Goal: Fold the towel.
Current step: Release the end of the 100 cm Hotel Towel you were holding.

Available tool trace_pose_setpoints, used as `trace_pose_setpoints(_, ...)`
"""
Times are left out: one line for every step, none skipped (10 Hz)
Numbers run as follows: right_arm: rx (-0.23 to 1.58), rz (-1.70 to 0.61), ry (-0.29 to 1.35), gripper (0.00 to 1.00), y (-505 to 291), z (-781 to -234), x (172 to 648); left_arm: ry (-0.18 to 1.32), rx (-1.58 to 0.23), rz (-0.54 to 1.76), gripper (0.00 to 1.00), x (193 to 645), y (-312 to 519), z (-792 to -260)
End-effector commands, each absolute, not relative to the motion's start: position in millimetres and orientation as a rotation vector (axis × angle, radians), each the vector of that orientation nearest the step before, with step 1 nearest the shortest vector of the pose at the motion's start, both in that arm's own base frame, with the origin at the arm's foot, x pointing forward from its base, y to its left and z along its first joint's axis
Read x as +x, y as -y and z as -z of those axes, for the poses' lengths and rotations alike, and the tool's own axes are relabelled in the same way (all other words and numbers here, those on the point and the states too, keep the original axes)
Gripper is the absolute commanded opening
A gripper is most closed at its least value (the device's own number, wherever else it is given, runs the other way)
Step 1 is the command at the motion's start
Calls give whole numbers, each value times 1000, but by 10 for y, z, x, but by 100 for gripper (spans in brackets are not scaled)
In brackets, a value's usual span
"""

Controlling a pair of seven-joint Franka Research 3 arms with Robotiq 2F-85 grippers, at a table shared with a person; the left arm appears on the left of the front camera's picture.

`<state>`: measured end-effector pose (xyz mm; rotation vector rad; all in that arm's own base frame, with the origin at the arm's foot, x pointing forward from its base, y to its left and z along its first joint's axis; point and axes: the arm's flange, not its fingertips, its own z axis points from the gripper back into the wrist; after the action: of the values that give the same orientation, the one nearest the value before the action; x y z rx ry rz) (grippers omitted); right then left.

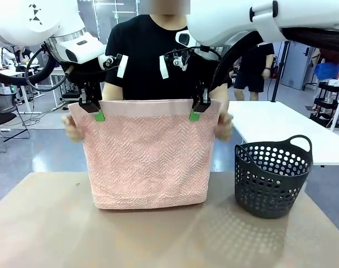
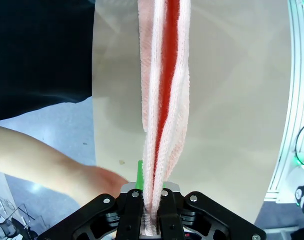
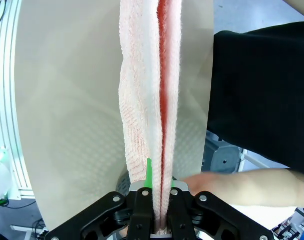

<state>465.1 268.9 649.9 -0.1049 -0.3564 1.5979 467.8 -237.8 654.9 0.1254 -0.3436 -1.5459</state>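
The towel (image 1: 147, 162) is clamped, doubled, at its top edge by left pincer (image 1: 99, 115) and right pincer (image 1: 195, 115); further folding is judged outstanding.

A tan table (image 1: 46, 223) lies below the left gripper (image 1: 99, 116) and the right gripper (image 1: 195, 115). Behind the left gripper and out to its side, a grey-blue floor (image 1: 29, 153) runs back to a black office chair (image 1: 1, 106) and white desks (image 1: 13, 71). A white table (image 1: 281, 131) stands beside the right gripper. Beyond it are a black cart (image 1: 332, 97), a grey door (image 1: 297, 64) and a standing person in black (image 1: 253, 67). Ceiling strip lights (image 1: 110, 4) glow above. In the left wrist view a white metal frame (image 2: 292, 100) edges the table.
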Motion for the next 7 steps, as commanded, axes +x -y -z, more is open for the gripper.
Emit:
trace_pose_setpoints(-106,-1597,358,0,-2673,-6505,4657,345,127,1544,0,4679,2367,-6557)
trace_pose_setpoints(-106,-1597,358,0,-2673,-6505,4657,345,127,1544,0,4679,2367,-6557)
trace_pose_setpoints(-106,-1597,358,0,-2673,-6505,4657,345,127,1544,0,4679,2367,-6557)
trace_pose_setpoints(-106,-1597,358,0,-2673,-6505,4657,345,127,1544,0,4679,2367,-6557)
trace_pose_setpoints(-106,-1597,358,0,-2673,-6505,4657,345,127,1544,0,4679,2367,-6557)
trace_pose_setpoints(-106,-1597,358,0,-2673,-6505,4657,345,127,1544,0,4679,2367,-6557)
trace_pose_setpoints(-106,-1597,358,0,-2673,-6505,4657,345,127,1544,0,4679,2367,-6557)
